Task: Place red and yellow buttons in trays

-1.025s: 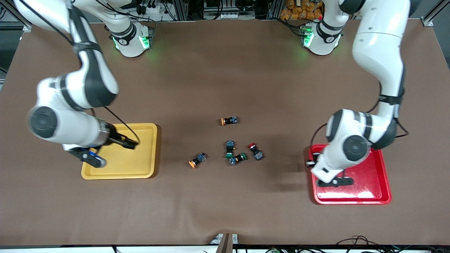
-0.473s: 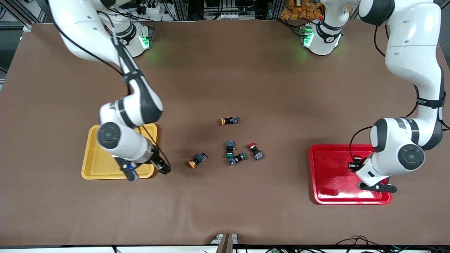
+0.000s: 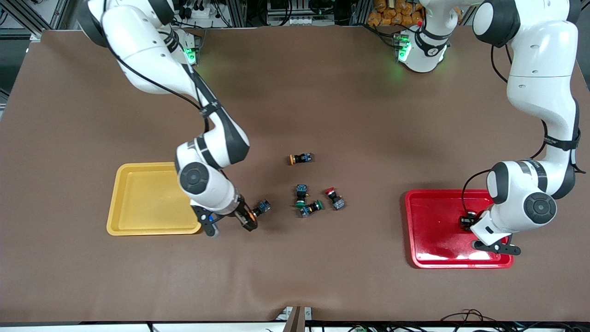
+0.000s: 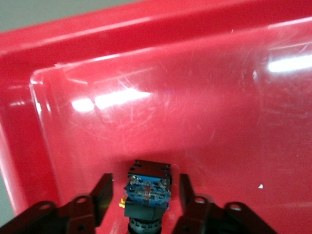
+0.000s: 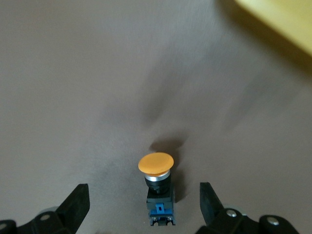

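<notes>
Two arms are at work, neither waiting.

Front view: the yellow tray, nothing in it, sits at 9 o'clock of the loose cluster, the red tray at 3 o'clock. The right gripper is hovering above the table just off the yellow tray's corner, at 7 o'clock of an orange-capped button lying on its side. A second orange-capped button lies at 12 o'clock of the cluster. A red-capped button and two green-capped buttons lie bunched close together. The left gripper is low inside the red tray.

Left wrist view: the left gripper has its jaws spread. A boxed button rests on the red tray floor with a gap on each side. I read it as let go. Its base faces the camera, so the cap colour is hidden.

Right wrist view: the right gripper is wide apart, straddling the orange-capped button, cap pointing away. It looks lined up to pinch the black body. The yellow tray edge shows nearby, so the carry should be short.
</notes>
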